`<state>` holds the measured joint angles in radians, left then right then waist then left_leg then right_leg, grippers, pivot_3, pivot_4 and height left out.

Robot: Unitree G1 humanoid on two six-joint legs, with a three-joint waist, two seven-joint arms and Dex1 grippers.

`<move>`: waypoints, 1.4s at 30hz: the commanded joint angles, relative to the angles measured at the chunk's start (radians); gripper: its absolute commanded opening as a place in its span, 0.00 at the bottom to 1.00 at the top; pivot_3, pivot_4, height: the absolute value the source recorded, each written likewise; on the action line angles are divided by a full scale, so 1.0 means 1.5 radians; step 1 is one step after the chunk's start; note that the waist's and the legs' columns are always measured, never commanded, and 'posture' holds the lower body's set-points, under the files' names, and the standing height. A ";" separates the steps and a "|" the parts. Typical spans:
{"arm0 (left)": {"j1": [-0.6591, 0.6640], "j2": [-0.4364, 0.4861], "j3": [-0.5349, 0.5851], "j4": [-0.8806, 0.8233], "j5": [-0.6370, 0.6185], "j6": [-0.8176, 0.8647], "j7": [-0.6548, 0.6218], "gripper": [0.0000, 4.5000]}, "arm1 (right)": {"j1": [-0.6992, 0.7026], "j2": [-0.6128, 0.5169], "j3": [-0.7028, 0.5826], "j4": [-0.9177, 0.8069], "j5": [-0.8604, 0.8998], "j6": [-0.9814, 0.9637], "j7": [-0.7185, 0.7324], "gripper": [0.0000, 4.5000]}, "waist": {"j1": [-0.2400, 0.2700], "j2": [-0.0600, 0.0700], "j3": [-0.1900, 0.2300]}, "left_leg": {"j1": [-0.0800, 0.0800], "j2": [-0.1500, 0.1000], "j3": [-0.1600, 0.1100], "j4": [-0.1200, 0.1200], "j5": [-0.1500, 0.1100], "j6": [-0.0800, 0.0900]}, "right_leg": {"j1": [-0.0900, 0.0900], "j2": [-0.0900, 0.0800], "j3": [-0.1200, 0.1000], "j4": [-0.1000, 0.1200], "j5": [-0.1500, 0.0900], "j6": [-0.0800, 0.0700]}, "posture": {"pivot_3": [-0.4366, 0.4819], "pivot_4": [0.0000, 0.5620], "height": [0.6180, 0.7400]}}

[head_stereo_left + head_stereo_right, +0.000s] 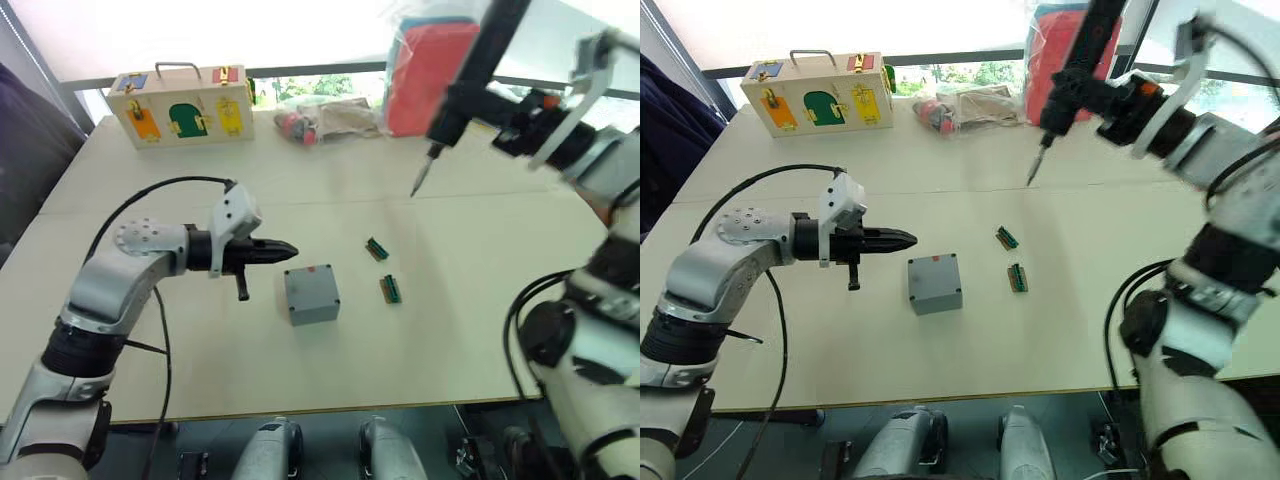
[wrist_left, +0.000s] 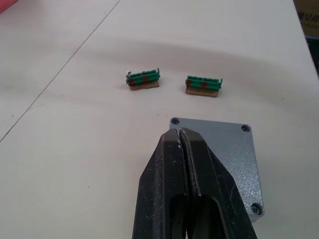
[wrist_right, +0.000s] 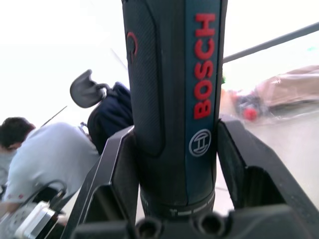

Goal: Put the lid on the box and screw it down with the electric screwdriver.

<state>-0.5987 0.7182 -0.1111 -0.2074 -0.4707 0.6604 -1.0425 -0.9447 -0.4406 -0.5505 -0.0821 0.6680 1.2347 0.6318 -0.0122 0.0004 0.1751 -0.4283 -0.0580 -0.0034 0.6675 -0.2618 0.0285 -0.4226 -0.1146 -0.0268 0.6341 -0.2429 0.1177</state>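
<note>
The grey box [image 1: 314, 311] sits mid-table with a small red mark on top. The lid [image 2: 224, 154] lies flat on it, with screw heads showing at its corners. My left gripper [image 1: 288, 250] is shut and empty, its tip just left of the box and slightly above the lid's near edge. Over the back right of the table, my right gripper [image 1: 1087, 96] is shut on the electric screwdriver [image 1: 463, 88]. The black tool with red lettering [image 3: 174, 99] is held high and tilted, its bit pointing down, well away from the box.
Two small green strips [image 1: 377, 248] [image 1: 391, 289] lie right of the box. A wooden box with coloured doors [image 1: 185, 100] stands at the back left. A plastic bag [image 1: 330, 120] and a red container [image 1: 425, 75] are at the back. A seated person [image 3: 45, 154] is beyond the table.
</note>
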 commanded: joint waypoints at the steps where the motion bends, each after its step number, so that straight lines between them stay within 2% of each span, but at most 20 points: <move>1: -0.019 -0.024 -0.005 -0.004 -0.017 0.021 0.005 0.00 | 0.070 0.069 0.048 -0.142 0.032 -0.094 -0.025 0.43 | 0.002 0.001 0.000 | 0.000 0.000 0.000 -0.001 0.000 0.000 | 0.000 0.000 0.000 0.000 0.000 0.000 | 0.48 0.27 1.00; 5: -0.015 -0.039 -0.034 0.004 0.004 0.021 -0.001 0.00 | 0.164 0.121 0.136 -0.203 0.005 -0.194 -0.028 0.43 | -0.001 0.001 0.000 | -0.002 -0.001 0.000 0.000 0.002 -0.003 | -0.002 0.000 0.000 0.003 0.000 0.000 | 0.48 0.27 1.00; 17: -0.009 -0.037 -0.094 0.067 0.079 -0.040 -0.032 0.00 | 0.267 0.147 0.275 -0.199 -0.083 -0.392 -0.064 0.43 | -0.001 0.001 0.000 | -0.001 -0.001 0.000 0.000 0.002 -0.004 | -0.002 0.000 0.001 0.003 0.000 0.000 | 0.48 0.27 1.00; 34: 0.008 -0.036 -0.101 0.053 0.103 -0.039 -0.039 0.00 | 0.317 0.144 0.346 -0.182 -0.105 -0.451 -0.070 0.43 | 0.000 0.001 0.000 | 0.000 -0.001 0.000 0.000 0.002 -0.004 | -0.002 0.000 0.001 0.003 0.000 0.000 | 0.48 0.27 1.00; 42: 0.005 -0.033 -0.114 0.052 0.114 -0.034 -0.052 0.00 | 0.371 0.120 0.422 -0.147 -0.185 -0.518 -0.054 0.43 | 0.000 0.000 0.000 | 0.001 -0.001 0.000 0.000 0.002 -0.004 | 0.000 0.000 0.001 0.003 0.000 0.000 | 0.48 0.27 1.00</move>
<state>-0.5931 0.6569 -0.2630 -0.1196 -0.3128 0.6059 -1.1098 -0.4231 -0.2479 0.0380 -0.3265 0.4331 0.4646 0.5466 -0.0128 0.0007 0.1748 -0.4262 -0.0591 -0.0040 0.6672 -0.2584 0.0229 -0.4224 -0.1141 -0.0257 0.6383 -0.2434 0.1176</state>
